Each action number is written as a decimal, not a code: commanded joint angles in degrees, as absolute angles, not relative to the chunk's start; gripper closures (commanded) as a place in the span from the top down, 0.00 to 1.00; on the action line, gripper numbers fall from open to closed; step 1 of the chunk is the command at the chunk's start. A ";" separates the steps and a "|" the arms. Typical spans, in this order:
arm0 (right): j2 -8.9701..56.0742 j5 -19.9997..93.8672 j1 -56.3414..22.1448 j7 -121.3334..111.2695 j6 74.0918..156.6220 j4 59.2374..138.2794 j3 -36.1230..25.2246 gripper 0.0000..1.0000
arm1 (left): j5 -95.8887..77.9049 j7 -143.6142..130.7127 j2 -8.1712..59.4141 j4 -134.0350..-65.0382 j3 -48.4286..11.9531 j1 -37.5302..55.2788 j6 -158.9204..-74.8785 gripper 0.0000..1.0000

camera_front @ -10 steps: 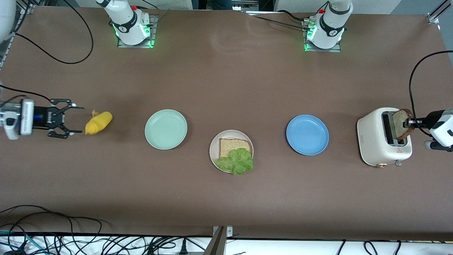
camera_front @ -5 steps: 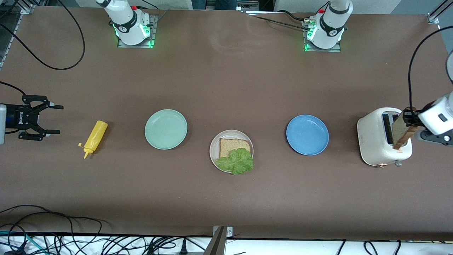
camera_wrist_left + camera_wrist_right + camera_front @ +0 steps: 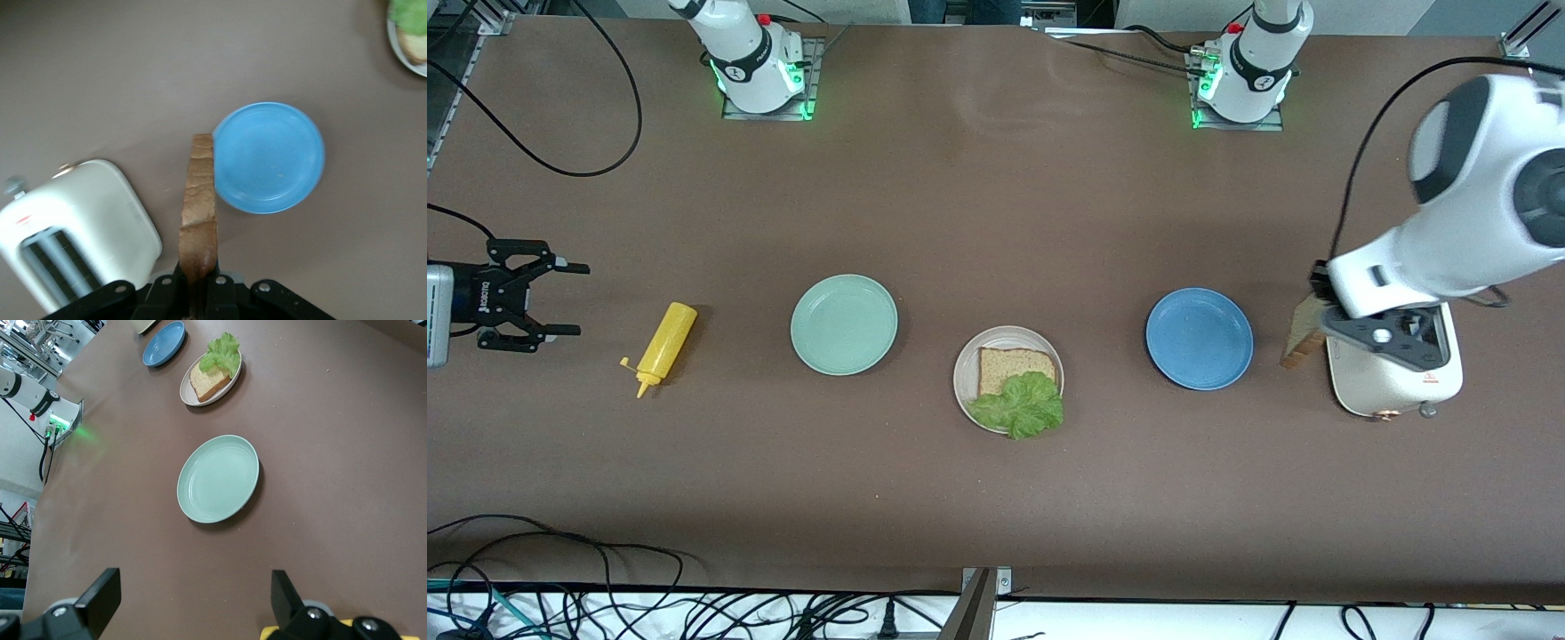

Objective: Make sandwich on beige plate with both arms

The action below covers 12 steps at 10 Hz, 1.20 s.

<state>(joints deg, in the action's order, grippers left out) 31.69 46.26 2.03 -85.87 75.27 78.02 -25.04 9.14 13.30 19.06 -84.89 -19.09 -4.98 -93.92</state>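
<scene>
Progress: you have the sandwich about half made. One bread slice (image 3: 1009,364) and a lettuce leaf (image 3: 1021,404) lie already on the beige plate (image 3: 964,378); the second slice is not yet on top.
Table (image 3: 996,498): brown, it carries three plates in a row, and the beige plate is the middle one, a little nearer to the front camera.
Toaster (image 3: 1400,378): white, at the left arm's end of the table, both slots look empty in the left wrist view.
Left gripper (image 3: 1316,307): the fingers are clenched on the second bread slice (image 3: 199,207), held on edge over the table between the toaster and the blue plate (image 3: 1199,338).
Right gripper (image 3: 538,298): it waits with the fingers released, at the right arm's end, near the yellow bottle (image 3: 660,345).
Left to do: I judge you must carry the slice over the blue plate and lay it flat on the lettuce.
Bread look: square, brown, darker crust.
Lettuce look: ruffled green, it covers the nearer part of the slice and hangs over the rim.
</scene>
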 commanded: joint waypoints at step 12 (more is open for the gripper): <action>37.71 41.69 4.76 -59.40 96.82 90.95 -25.84 0.99 | -46.20 10.22 49.72 -67.59 -18.37 3.61 -113.64 0.00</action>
<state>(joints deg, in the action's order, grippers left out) 39.49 44.48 6.63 -67.61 93.08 87.29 -25.55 -41.88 4.56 46.03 -71.12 -18.51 4.47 -114.17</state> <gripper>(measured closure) 0.004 0.903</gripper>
